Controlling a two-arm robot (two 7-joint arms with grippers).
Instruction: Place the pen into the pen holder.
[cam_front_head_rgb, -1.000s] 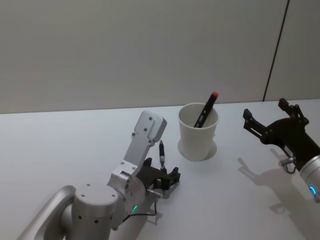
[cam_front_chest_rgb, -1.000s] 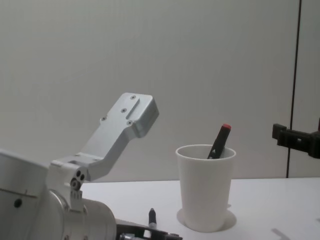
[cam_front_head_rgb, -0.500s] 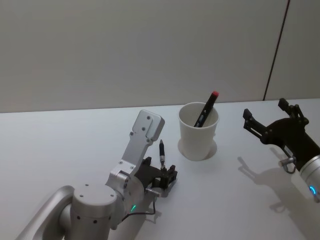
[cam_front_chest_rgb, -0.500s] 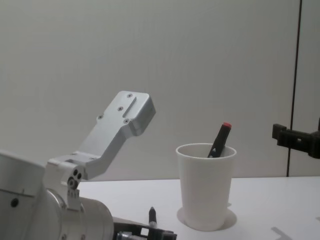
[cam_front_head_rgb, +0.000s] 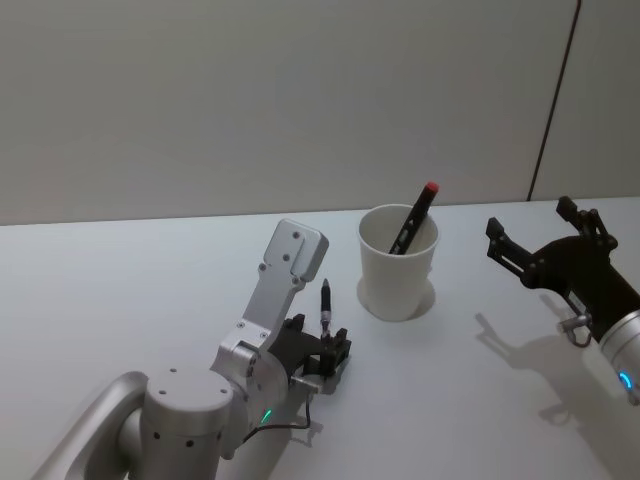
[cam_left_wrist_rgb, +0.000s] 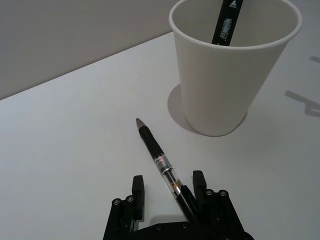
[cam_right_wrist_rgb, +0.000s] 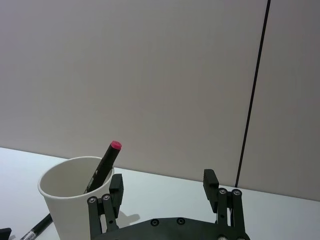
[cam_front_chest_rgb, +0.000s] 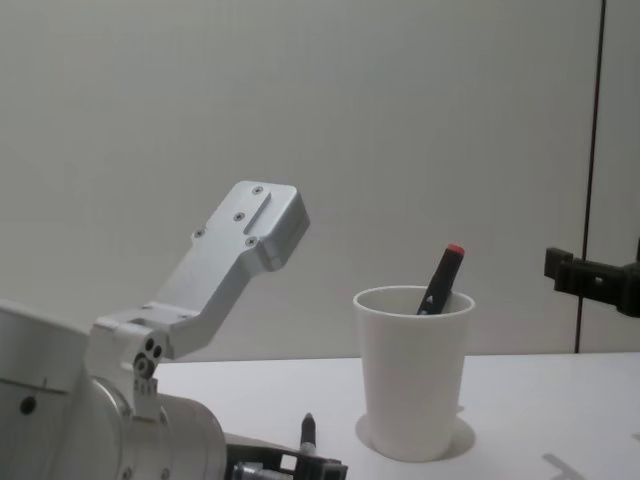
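The left fingers (cam_left_wrist_rgb: 138, 187) are sitting low on the white bench (cam_left_wrist_rgb: 65, 150), spread apart and gripping nothing yet. The black pen with a clear barrel section and a silver tip (cam_left_wrist_rgb: 159, 159) is lying flat on the bench with its rear end running in between them. It is not lying centred. The barrel is hugging one finger, possibly touching it, and leaving a wide gap to the other. Its tip is pointing out past the fingertips.

The plain white tapered paper cup with a rolled rim (cam_left_wrist_rgb: 225, 85) is standing upright beyond the fingertips, off to one side of the pen's tip and apart from it. It is already holding a black marker with a red cap (cam_front_head_rgb: 413, 222), which is leaning against the rim. The right fingers (cam_right_wrist_rgb: 210, 179) are hanging released above the bench on the far side of the cup, with nothing between them.

The step in hand looks like the grasp. To do it well, the fingers should be closing slowly so the far finger sweeps in without rolling the pen or swinging its tip. Staying low is keeping the pads on the barrel rather than above it. Since the grip is landing near the rear end, the long free front will likely droop, so a firm clench matters before lifting. The marker is taking one side of the cup's mouth, so aiming the tip at the open side should avoid a snag.
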